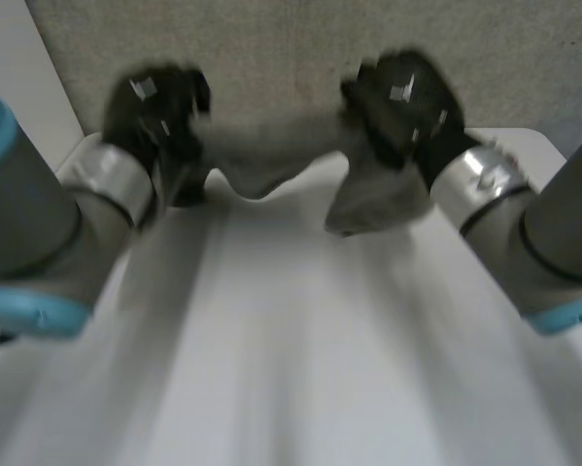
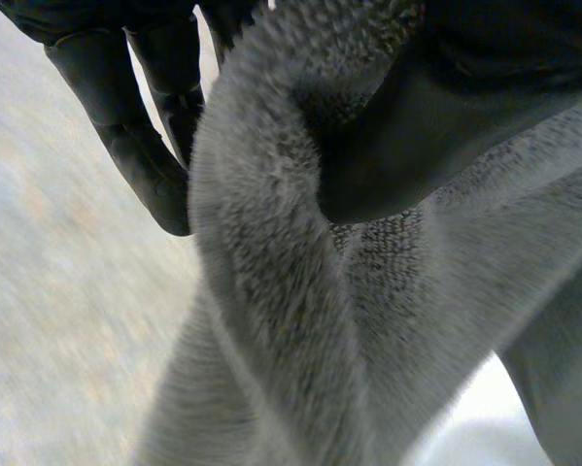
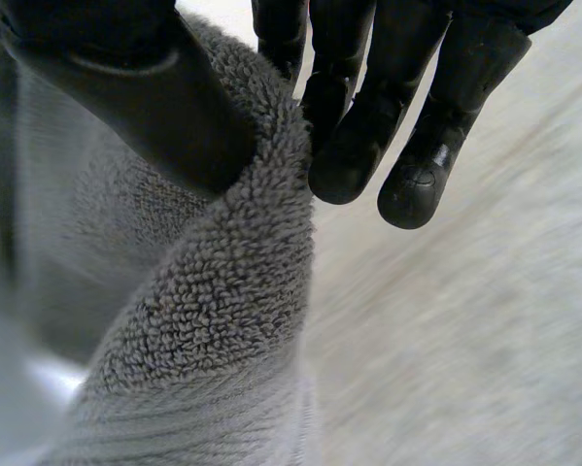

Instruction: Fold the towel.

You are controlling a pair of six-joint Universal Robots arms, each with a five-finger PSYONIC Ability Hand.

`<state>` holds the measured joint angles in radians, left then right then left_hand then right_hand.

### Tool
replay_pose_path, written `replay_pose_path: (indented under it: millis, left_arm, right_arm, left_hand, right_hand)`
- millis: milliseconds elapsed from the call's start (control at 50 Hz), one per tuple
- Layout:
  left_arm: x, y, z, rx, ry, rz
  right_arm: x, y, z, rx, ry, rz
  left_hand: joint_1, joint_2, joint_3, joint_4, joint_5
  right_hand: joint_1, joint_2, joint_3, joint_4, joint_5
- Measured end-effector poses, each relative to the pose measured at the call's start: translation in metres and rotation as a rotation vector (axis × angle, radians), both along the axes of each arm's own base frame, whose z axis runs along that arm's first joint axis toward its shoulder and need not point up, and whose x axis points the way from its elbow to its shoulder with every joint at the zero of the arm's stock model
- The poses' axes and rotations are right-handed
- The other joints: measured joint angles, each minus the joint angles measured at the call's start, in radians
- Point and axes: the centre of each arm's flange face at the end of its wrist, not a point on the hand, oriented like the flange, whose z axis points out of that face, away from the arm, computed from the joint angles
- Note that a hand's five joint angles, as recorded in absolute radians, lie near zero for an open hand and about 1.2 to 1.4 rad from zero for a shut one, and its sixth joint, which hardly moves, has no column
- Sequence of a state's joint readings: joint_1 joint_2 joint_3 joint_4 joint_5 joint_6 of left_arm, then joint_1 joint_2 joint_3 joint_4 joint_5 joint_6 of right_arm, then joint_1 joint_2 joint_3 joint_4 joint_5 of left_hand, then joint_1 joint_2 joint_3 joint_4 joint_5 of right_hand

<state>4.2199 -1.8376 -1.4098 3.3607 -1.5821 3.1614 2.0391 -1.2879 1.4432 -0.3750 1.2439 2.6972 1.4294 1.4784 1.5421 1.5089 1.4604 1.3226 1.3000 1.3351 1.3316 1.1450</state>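
up at the far end of the plain white table (image 1: 291, 388), the thick grey terry towel (image 1: 271, 160) hangs between the two hands. it sags in the middle, and one loose flap droops below the right hand (image 1: 402, 102). the left hand (image 1: 159, 112) has the other end of the same raised edge. from the head view you can't see the fingers on either one, since the backs of the hands and the grey arms cover them. whatever part of the towel hangs behind them is hidden too.

the wrist views sort out the grips. in the left wrist view the towel (image 2: 271, 272) is bunched into a fat roll over the thumb. the left hand (image 2: 125, 126) pinches it between thumb and fingers, though the actual contact spot is buried in the pile. in the right wrist view it's the same deal. the right hand (image 3: 388, 107) is clamped on the towel (image 3: 213, 291), thumb on one side and fingers on the other, with the fingertips poking out past the folded edge. can't tell if either grip is on a true corner or just somewhere along the edge.

room-wise, the near stretch of table between the arms is bare white surface. the drooping flap hangs close to the tabletop, but i can't tell if it touches.
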Motion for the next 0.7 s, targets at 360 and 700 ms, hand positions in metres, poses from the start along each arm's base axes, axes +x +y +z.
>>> replay_pose_path:
  millis: [360, 700]
  left_arm:
    - [0.020, 0.084, -0.136, 0.174, -0.488, -0.154]
    - [0.028, 0.085, -0.122, 0.151, -0.465, -0.116]
  right_arm:
    - [-0.038, 0.066, -0.096, 0.371, 0.479, 0.069]
    - [-0.046, 0.003, -0.038, 0.573, 0.148, -0.049]
  left_hand:
    - [-0.014, -0.028, -0.044, -0.036, -0.018]
    - [-1.136, -1.204, -1.279, -1.228, -1.220]
  right_hand:
    - [-1.073, -1.051, -1.082, -1.076, -1.092]
    - [-1.095, -1.052, -1.091, -1.081, -1.092]
